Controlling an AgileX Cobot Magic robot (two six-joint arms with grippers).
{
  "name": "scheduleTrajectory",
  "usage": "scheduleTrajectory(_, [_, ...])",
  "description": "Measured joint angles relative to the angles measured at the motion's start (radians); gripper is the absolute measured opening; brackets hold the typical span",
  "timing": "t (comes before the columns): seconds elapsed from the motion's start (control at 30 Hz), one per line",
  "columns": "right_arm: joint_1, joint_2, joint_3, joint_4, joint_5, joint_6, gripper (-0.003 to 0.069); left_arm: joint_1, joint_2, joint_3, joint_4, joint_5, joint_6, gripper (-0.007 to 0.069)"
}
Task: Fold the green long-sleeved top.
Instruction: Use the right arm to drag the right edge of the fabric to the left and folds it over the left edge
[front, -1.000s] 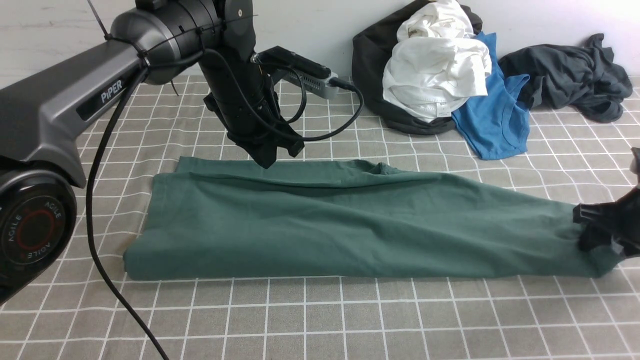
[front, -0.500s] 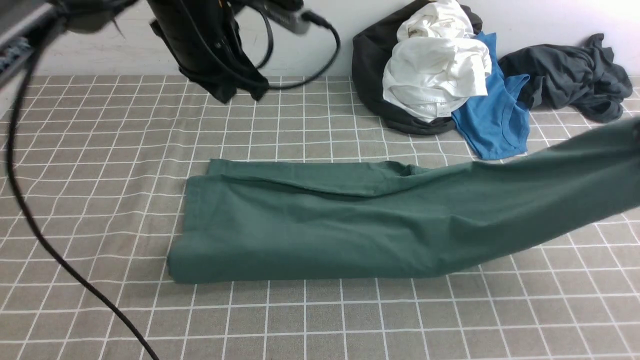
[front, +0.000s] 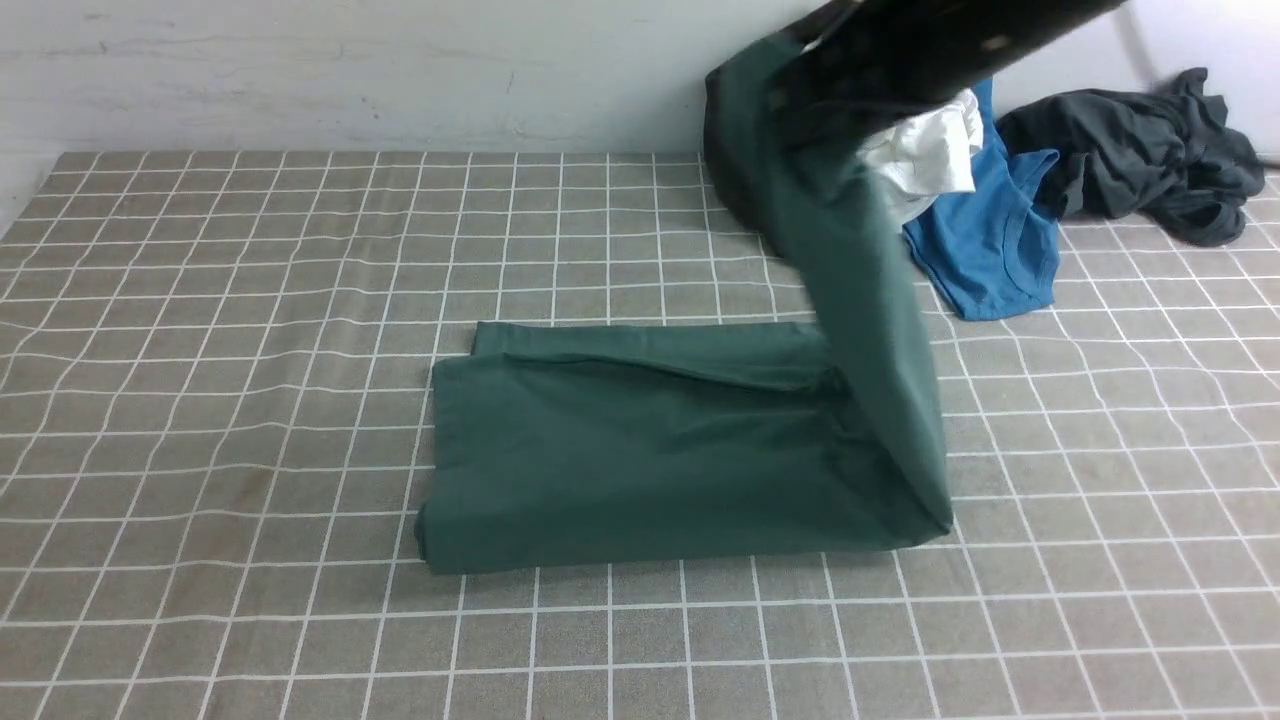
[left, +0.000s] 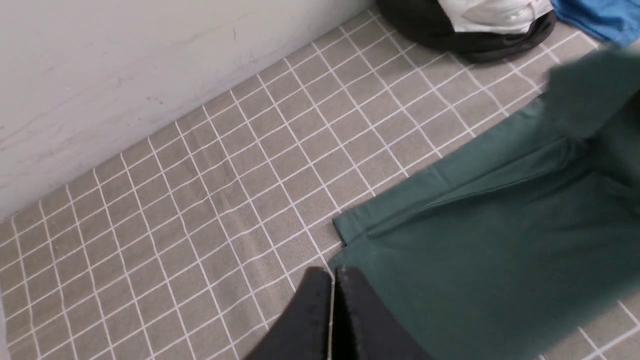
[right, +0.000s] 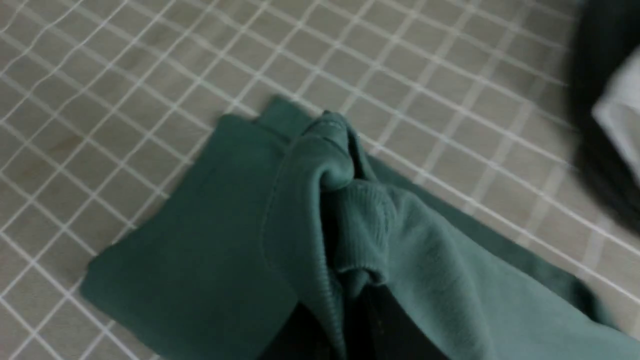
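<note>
No writing, brand, number or sign can be read in any view. The green top (front: 640, 460), the checked surface (front: 200, 400) and the heaped clothes (front: 1130, 160) at the wall bear no legible marks.

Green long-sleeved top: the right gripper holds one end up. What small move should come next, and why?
Probably carry the raised end toward the robot's left and lower it onto the flat half. The right gripper is shut on one end of the green long-sleeved top, high above the checked cloth, while the rest lies flat; the left gripper is shut and empty.
</note>
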Motion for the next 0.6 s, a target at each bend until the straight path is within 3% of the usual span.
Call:
scheduleTrajectory(0.17, [0.116,0.234,-0.129,0.038,-0.064,0.046,0.0020,0.000,-0.119,0.136,0.000,0.002,-0.021,-0.0008])
scheduleTrajectory(0.3, [0.152,0.385,-0.234,0.069,-0.076,0.073,0.0039,0.000,-0.228,0.276,0.031,0.003,-0.059,-0.0008])
scheduleTrajectory(0.43, [0.155,0.473,-0.321,0.149,-0.045,0.076,0.0171,0.000,-0.354,0.420,0.043,0.004,-0.084,-0.0008])
scheduleTrajectory(0.53, [0.151,0.482,-0.391,0.175,0.027,0.078,0.0343,0.000,-0.440,0.502,0.045,0.010,-0.093,-0.0008])
scheduleTrajectory(0.6, [0.145,0.479,-0.438,0.172,0.089,0.078,0.0411,0.000,-0.489,0.541,0.054,0.015,-0.107,-0.0008])
